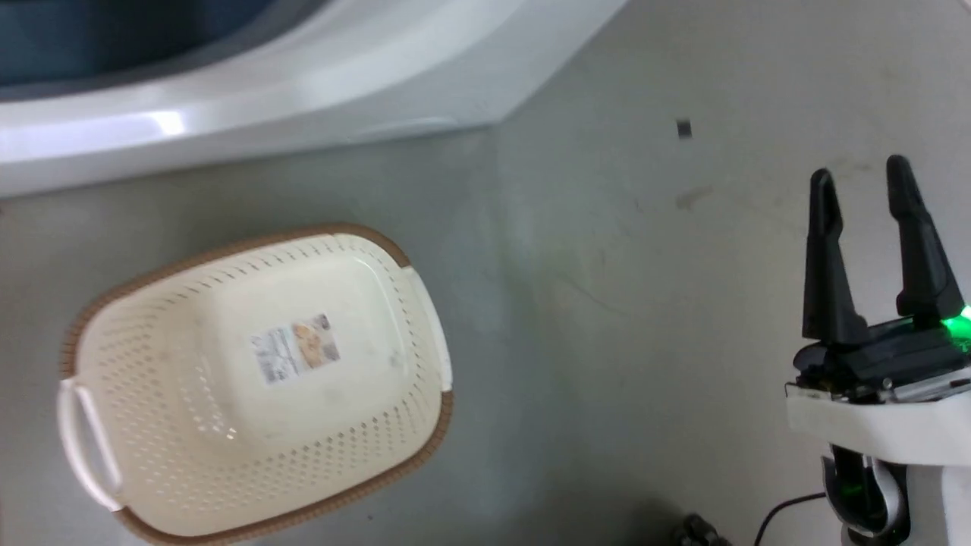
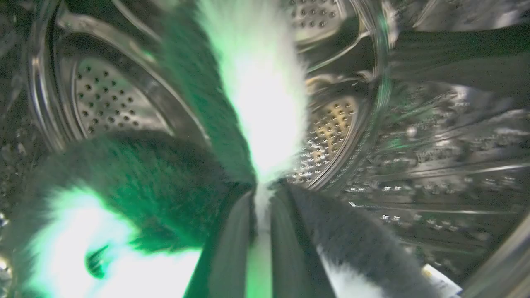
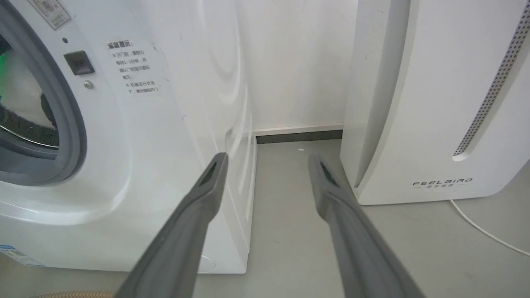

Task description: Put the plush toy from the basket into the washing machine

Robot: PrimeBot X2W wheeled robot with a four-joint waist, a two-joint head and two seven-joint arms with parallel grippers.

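The cream basket [image 1: 250, 379] lies on the floor with nothing in it, its paper label showing on the bottom. The black-and-white plush toy [image 2: 248, 103] hangs inside the shiny steel drum [image 2: 327, 136] of the washing machine [image 3: 136, 165], lit green and white. My left gripper [image 2: 261, 192] is shut on a fold of the toy's fur. My right gripper [image 1: 865, 178] stands open over bare floor at the right, with nothing between its fingers [image 3: 207, 194]. The washer's white front [image 1: 227, 114] runs along the top left of the head view.
A white slanted FEELBIRD appliance [image 3: 439, 103] stands to the right of the washer, with a white cable [image 3: 484, 231] on the floor beside it. A narrow strip of grey floor [image 3: 290, 207] runs between the two machines. A small dark mark [image 1: 684, 129] sits on the floor.
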